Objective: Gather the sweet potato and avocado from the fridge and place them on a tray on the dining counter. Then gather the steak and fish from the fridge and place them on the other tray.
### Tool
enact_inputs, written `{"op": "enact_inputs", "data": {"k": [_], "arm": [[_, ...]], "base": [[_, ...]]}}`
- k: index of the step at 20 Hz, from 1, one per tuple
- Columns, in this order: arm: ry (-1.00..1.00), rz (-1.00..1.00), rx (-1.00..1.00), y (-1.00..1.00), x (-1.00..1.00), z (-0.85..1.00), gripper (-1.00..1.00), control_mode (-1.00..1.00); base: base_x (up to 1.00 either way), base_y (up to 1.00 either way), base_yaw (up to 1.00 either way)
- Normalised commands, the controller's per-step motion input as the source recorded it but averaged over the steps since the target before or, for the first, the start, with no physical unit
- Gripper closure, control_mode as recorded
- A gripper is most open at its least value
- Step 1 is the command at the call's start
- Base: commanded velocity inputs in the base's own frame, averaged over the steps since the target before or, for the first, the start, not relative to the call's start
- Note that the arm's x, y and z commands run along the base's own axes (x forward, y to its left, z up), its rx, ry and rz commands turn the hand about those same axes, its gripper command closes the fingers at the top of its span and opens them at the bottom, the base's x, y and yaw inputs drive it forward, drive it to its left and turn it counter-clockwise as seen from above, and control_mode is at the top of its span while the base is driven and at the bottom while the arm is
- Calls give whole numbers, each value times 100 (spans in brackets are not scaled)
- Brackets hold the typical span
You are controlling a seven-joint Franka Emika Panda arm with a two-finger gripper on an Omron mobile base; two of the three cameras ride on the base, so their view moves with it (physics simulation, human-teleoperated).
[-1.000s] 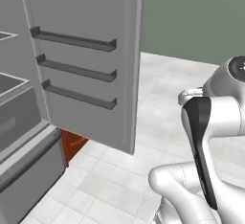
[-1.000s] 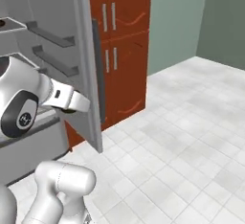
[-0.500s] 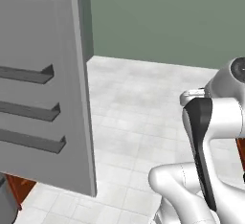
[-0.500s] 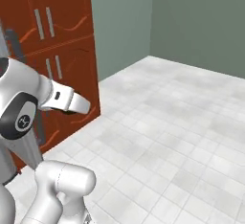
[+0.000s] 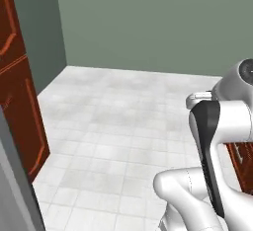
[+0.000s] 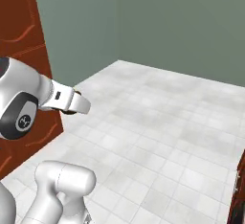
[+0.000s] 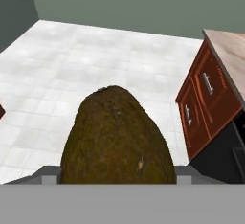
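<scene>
The hand view has a large brown-green, rough-skinned avocado [image 7: 117, 139] right in front of the camera, rising from the bottom of the picture where the gripper [image 7: 117, 177] sits; the jaws are spread wide and clamped on the avocado, with grey finger parts showing at either side of its base. Beyond the avocado lies a pale tiled floor [image 7: 95, 60] that runs back to a grey-green wall [image 7: 143, 3]. At the right of the hand view stands the end of the dining counter [image 7: 229, 50], its beige marbled top above a red-brown wood front with two drawers and pale handles; a dark shape sits low beside it, too cut off to tell what it is. In the left base view the arm [image 5: 212, 146] rises at the lower right, white with a dark band, and a red-brown cabinet [image 5: 17, 92] stands at the left edge with a grey slab [image 5: 15, 185] low in front of it, likely the edge of the fridge door, though that cannot be told for sure. In the right base view the arm [image 6: 33, 103] reaches in from the left in front of a red-brown cabinet [image 6: 19, 31], over the same tiled floor and wall corner; a sliver of red-brown wood [image 6: 238, 189] shows at the lower right edge.
</scene>
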Motion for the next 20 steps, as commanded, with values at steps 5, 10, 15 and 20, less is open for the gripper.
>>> {"op": "enact_inputs", "data": {"k": [5,10,15,20], "arm": [[0,0,0,0,0,0,100,100],[0,0,0,0,0,0,100,100],[0,0,0,0,0,0,100,100],[0,0,0,0,0,0,100,100]], "base": [[100,-35,-28],[100,-15,-29],[100,0,-34],[100,4,-38]]}}
